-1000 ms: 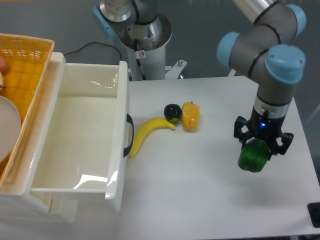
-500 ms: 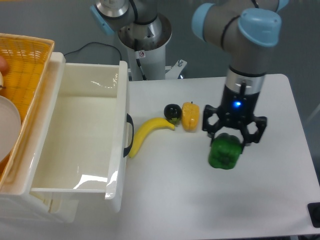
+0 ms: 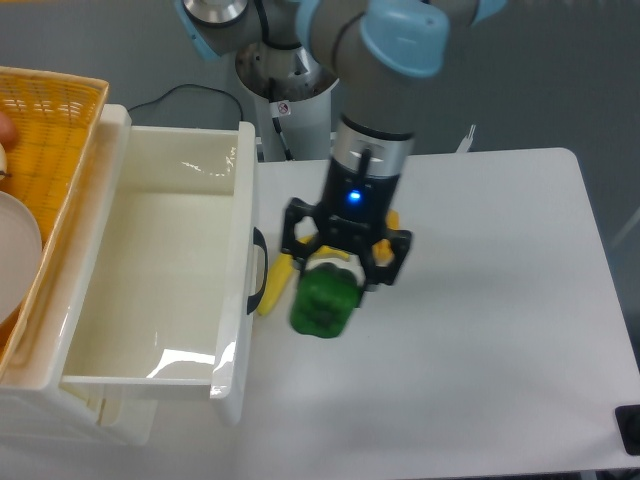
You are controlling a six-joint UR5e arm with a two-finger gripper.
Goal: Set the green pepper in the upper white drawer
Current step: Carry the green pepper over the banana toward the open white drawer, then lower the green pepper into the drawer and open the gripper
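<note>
The robot's black two-finger gripper (image 3: 338, 262) has its jaws closed on the shiny green plastic pepper (image 3: 323, 300), carried just beside the big open white plastic drawer (image 3: 170, 380), so next it must go over the wall and let go.

Robotics lab: UR arm (image 3: 380, 90) bolted by white table (image 3: 500, 300), toy produce.
</note>
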